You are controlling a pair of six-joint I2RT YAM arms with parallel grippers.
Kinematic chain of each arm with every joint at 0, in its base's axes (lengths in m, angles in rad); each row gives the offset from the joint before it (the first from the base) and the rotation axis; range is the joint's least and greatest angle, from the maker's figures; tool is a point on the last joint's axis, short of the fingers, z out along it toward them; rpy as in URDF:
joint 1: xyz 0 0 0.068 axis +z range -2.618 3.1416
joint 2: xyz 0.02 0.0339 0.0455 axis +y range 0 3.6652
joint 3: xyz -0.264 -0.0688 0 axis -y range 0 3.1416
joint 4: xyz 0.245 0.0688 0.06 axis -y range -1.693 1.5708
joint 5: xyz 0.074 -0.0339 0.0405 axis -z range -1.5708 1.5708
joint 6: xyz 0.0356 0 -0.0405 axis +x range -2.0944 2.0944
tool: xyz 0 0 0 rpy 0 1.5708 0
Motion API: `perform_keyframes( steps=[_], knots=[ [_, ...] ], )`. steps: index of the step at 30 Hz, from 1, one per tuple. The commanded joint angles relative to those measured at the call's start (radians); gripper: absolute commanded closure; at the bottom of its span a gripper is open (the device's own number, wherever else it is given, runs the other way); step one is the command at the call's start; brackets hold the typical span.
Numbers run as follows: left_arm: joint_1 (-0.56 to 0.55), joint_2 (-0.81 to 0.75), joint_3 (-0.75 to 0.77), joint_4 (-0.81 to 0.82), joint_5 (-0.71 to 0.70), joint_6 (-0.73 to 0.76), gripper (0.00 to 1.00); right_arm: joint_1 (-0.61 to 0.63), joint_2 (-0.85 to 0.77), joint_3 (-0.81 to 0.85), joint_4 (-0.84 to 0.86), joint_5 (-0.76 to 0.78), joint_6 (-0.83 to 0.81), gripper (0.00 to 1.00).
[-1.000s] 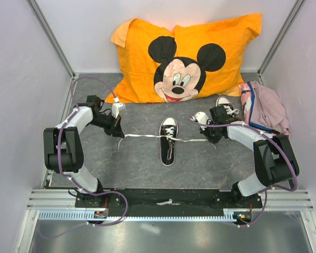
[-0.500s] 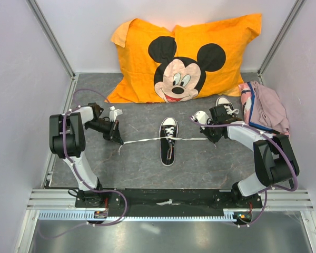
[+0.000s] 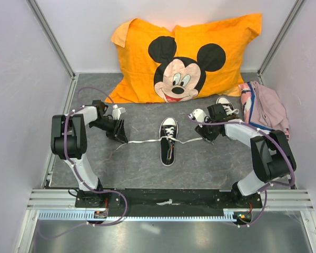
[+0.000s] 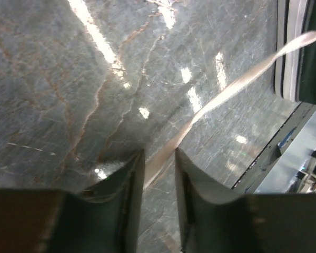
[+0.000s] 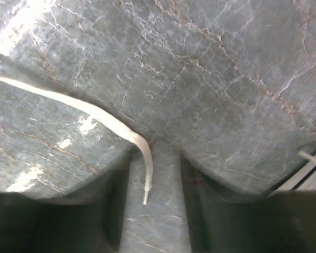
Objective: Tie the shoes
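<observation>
Two-sided spread, judged a prelude to the first crossing. Far left: held the left gripper (image 3: pixel 120 136) low over the grey table (image 3: pixel 210 163), fingers (image 4: pixel 124 205) a narrow gap apart, the left lace (image 4: pixel 237 84) running raised and straight into that gap; could not tell whether pinched or merely threaded. Centre: found one shoe (image 3: pixel 168 141) flat on its sole, toe toward the orange pillow (image 3: pixel 147 52), laces led out to either side, presumably to separate them for knotting. Right: held the right gripper (image 3: pixel 206 135) parted wider, gripping nothing, the right lace (image 5: pixel 89 109) slack, its tip loose on the table between the fingers. Farther right: noted the second shoe (image 3: pixel 226 104) beside the pink cloth (image 3: pixel 266 108), partly behind the right arm (image 3: pixel 247 134).
</observation>
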Motion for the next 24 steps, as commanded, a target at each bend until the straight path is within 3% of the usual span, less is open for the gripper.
perform_keyframes(
  steps=[1, 7, 9, 11, 13, 14, 15, 17, 21, 23, 24],
  knots=[
    [-0.005, -0.09, -0.01, 0.104, -0.099, -0.004, 0.51, 0.009, -0.007, 0.028, -0.024, -0.024, 0.006, 0.4],
    [-0.004, -0.338, -0.005, 0.168, -0.137, 0.097, 0.44, 0.008, -0.178, 0.066, -0.05, -0.047, 0.04, 0.02],
    [-0.01, -0.445, -0.012, 0.212, -0.142, 0.171, 0.41, 0.006, -0.254, 0.083, -0.037, -0.067, 0.057, 0.02],
    [-0.024, -0.514, -0.025, 0.258, -0.158, 0.226, 0.24, 0.008, -0.329, 0.091, -0.014, -0.083, 0.068, 0.02],
    [-0.066, -0.611, -0.05, 0.3, -0.157, 0.335, 0.19, 0.005, -0.374, 0.1, 0.032, -0.121, 0.078, 0.02],
    [-0.08, -0.639, -0.056, 0.305, -0.148, 0.377, 0.07, 0.008, -0.415, 0.102, 0.048, -0.139, 0.077, 0.02],
    [-0.111, -0.665, -0.085, 0.323, -0.136, 0.438, 0.03, 0.008, -0.432, 0.099, 0.093, -0.165, 0.08, 0.02],
    [-0.155, -0.717, -0.122, 0.393, -0.151, 0.47, 0.01, 0.011, -0.471, 0.079, 0.182, -0.237, 0.14, 0.02],
    [-0.244, -0.742, -0.222, 0.403, 0.037, 0.637, 0.01, 0.014, -0.465, 0.042, 0.29, -0.411, 0.103, 0.02],
    [-0.319, -0.702, -0.236, 0.369, 0.035, 0.679, 0.01, 0.038, -0.405, 0.059, 0.26, -0.46, 0.001, 0.02],
    [-0.343, -0.675, -0.231, 0.357, 0.024, 0.697, 0.01, 0.058, -0.377, 0.1, 0.156, -0.451, -0.059, 0.02]
  ],
)
